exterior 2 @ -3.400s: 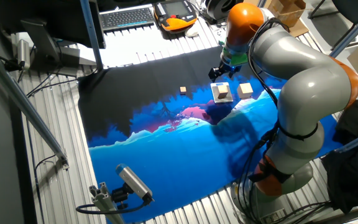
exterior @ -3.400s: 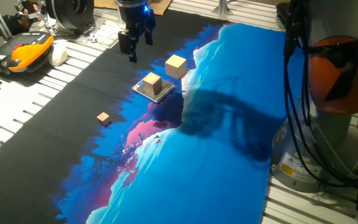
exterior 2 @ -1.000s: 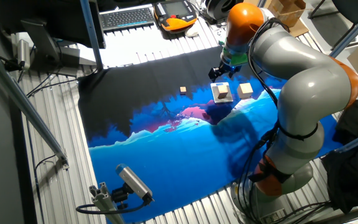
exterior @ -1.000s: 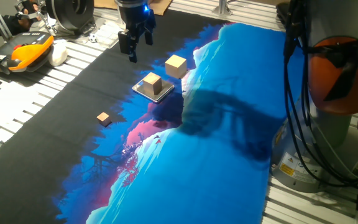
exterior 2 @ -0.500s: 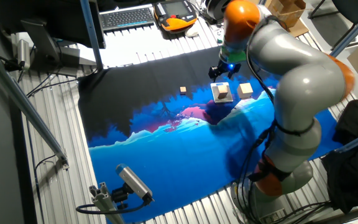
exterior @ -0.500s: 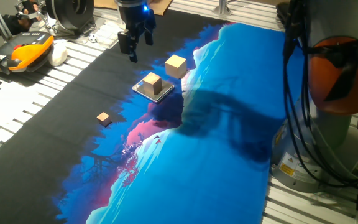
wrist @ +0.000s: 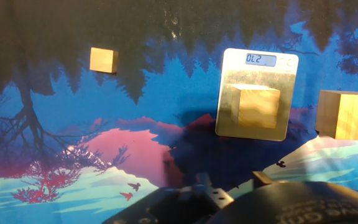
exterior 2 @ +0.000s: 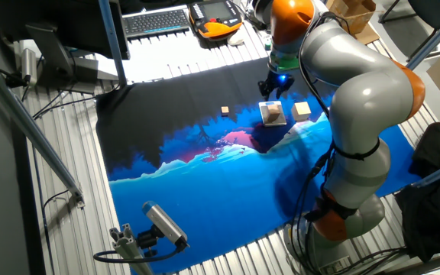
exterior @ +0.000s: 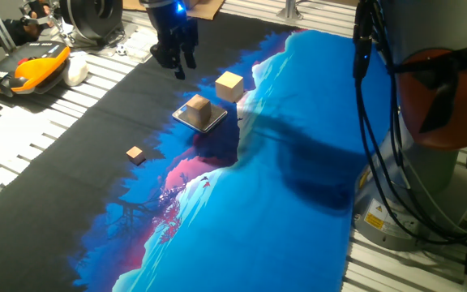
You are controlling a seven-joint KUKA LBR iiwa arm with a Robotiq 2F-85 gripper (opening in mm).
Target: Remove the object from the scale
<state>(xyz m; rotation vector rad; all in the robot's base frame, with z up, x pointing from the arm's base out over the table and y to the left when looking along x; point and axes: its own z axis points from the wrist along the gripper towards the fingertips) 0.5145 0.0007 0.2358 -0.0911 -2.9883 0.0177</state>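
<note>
The object (exterior: pixel 199 106), a pale wooden cube, sits on the scale (exterior: pixel 214 122), a thin silver plate on the dark part of the mat. In the hand view the object (wrist: pixel 258 107) rests in the lower half of the scale (wrist: pixel 232 74), below a lit display. My gripper (exterior: pixel 175 60) hangs above the mat behind and to the left of the scale, apart from the cube, its fingers looking open and empty. The other fixed view shows the gripper (exterior 2: pixel 270 86) just beyond the object (exterior 2: pixel 271 111) and the scale (exterior 2: pixel 279 121). Dark parts of my gripper show along the bottom of the hand view.
A slightly larger wooden cube (exterior: pixel 229 85) stands on the mat just behind and to the right of the scale. A tiny brownish block (exterior: pixel 134 153) lies to the front left. An orange pendant (exterior: pixel 31 65) and gear lie off the mat's left edge. The arm's base (exterior: pixel 444 113) rises at right.
The arm has swung and the gripper has turned slightly. The cubes and the scale have not moved.
</note>
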